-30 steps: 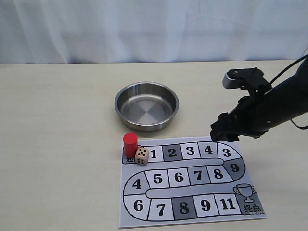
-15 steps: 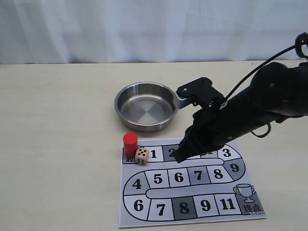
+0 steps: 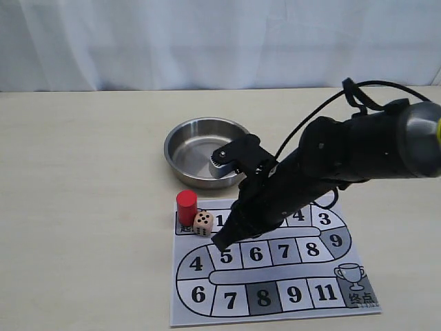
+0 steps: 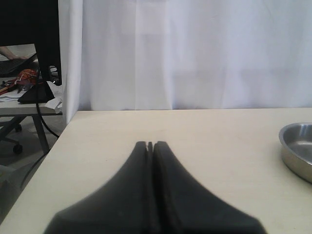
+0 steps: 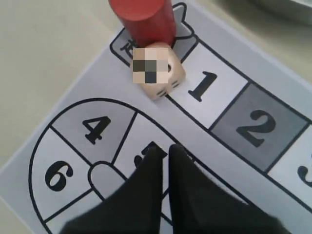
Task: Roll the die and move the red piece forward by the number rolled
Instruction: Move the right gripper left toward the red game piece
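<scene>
The die [image 3: 202, 223] is a small beige cube with black pips, resting on the board's start corner just beside square 1. The red piece [image 3: 186, 207] is a red cylinder standing upright right behind it on the start square. In the right wrist view the die [image 5: 156, 70] touches the foot of the red piece [image 5: 144, 19]. My right gripper [image 3: 222, 243] is shut and empty, low over square 5, a short way from the die; its tips [image 5: 165, 148] point towards it. My left gripper [image 4: 150, 145] is shut and empty above bare table.
The paper game board [image 3: 269, 262] with numbered squares lies at the front of the table. A steel bowl [image 3: 209, 152] sits behind it, partly covered by my right arm; the bowl's rim [image 4: 297, 146] shows in the left wrist view. A white curtain hangs behind.
My right arm has swept left from the board's right side to just beside the die, dropping lower, and its jaws have shut. The die and red piece have not moved.
</scene>
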Robot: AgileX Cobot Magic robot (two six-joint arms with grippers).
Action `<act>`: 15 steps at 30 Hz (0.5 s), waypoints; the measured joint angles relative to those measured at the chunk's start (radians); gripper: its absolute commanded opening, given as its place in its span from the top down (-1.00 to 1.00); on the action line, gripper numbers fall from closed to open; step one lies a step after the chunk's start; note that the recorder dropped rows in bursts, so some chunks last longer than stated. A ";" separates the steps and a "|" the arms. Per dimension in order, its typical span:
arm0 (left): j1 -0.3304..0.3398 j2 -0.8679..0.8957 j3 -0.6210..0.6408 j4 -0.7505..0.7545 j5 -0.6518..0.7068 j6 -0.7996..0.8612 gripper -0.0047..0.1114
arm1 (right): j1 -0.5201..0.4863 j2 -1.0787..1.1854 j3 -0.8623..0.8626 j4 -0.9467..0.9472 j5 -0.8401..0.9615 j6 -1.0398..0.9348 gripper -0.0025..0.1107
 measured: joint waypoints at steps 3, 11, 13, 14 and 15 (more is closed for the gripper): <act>0.000 0.000 0.000 0.000 0.000 0.000 0.92 | 0.000 0.045 -0.044 0.000 0.031 0.002 0.89; 0.000 0.000 0.000 0.000 0.000 0.000 0.92 | 0.000 0.125 -0.088 0.000 0.039 0.002 0.89; 0.000 0.000 0.000 0.000 0.000 0.000 0.92 | 0.000 0.134 -0.088 0.000 0.037 0.002 0.89; 0.000 0.000 0.000 0.000 0.000 0.000 0.92 | 0.000 0.134 -0.088 0.000 0.031 0.002 0.89; 0.000 0.000 0.000 0.000 0.000 0.000 0.92 | 0.000 0.136 -0.088 0.000 0.026 0.002 0.89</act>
